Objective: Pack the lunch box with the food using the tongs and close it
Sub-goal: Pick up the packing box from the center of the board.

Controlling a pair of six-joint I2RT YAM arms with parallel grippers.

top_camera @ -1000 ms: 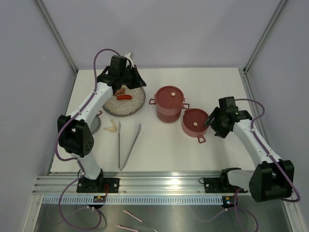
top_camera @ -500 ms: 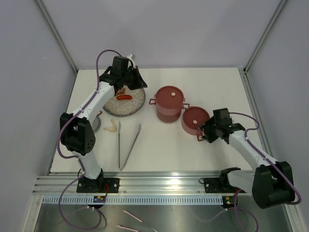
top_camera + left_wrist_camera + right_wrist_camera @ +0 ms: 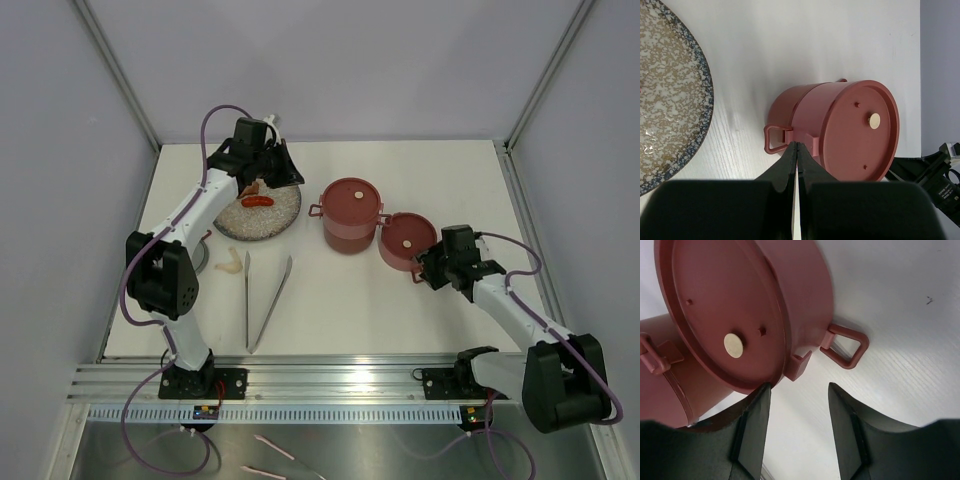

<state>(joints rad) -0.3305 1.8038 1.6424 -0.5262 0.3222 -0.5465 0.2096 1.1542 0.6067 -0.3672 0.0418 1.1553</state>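
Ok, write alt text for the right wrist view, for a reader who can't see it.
The right gripper, jaws apart and empty, points at a lidded dark-red lunch box tier on the white table. The flat lid has a pale stud at its centre; a loop handle sticks out on the right.

tongs (image 3: 266,298): bare table (image 3: 340,310) on right side | tier stack (image 3: 351,215) and lone tier (image 3: 407,242): apparently touching, no passage between
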